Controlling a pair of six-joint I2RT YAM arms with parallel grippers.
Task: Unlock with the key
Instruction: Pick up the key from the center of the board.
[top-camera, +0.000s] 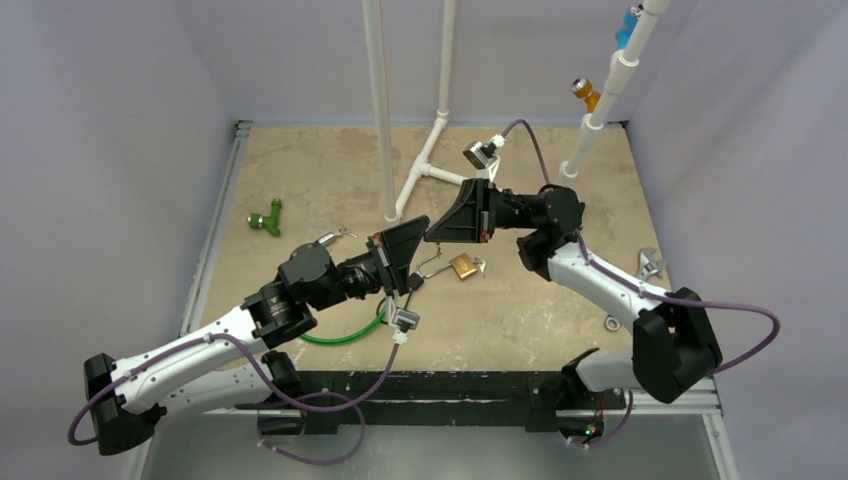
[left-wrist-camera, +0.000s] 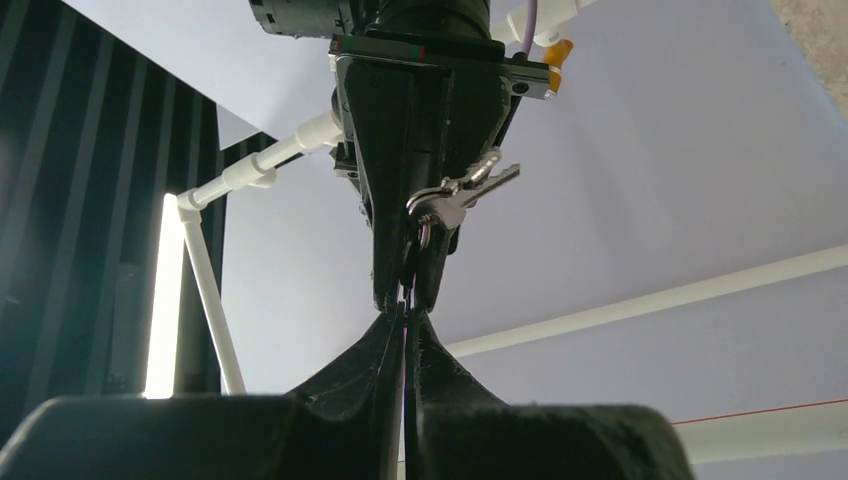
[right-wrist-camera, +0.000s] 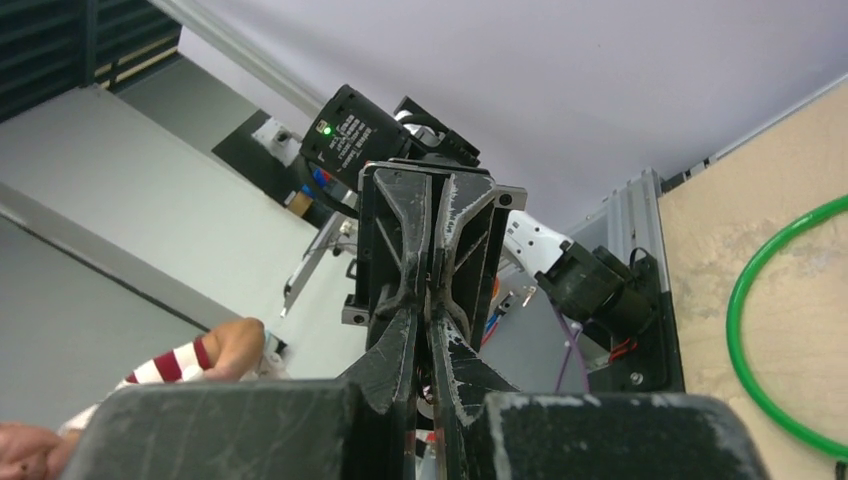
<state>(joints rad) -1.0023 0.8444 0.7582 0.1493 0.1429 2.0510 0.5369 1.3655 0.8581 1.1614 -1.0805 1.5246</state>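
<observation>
We are looking down on a tan tabletop (top-camera: 330, 170) with a white pipe frame (top-camera: 380, 110) standing at its far side. The left arm (top-camera: 200, 345) and right arm (top-camera: 600, 280) are reaching in over the middle and meeting tip to tip above the surface.

Both wrist views are showing us the left jaws and the right jaws pressed together, with no gap between their fingers. The right pair seems to be nipping something thin at the tips.

A green cable loop (top-camera: 345, 338) is lying near the left arm. The brass padlock (top-camera: 464, 266) is lying on the tabletop just beside and below the meeting tips, not gripped, with its shackle pointing left.

A small silvery piece, seemingly the key (left-wrist-camera: 462, 194) on a ring, is sitting against the right jaws' fingers, close behind their tips.
</observation>
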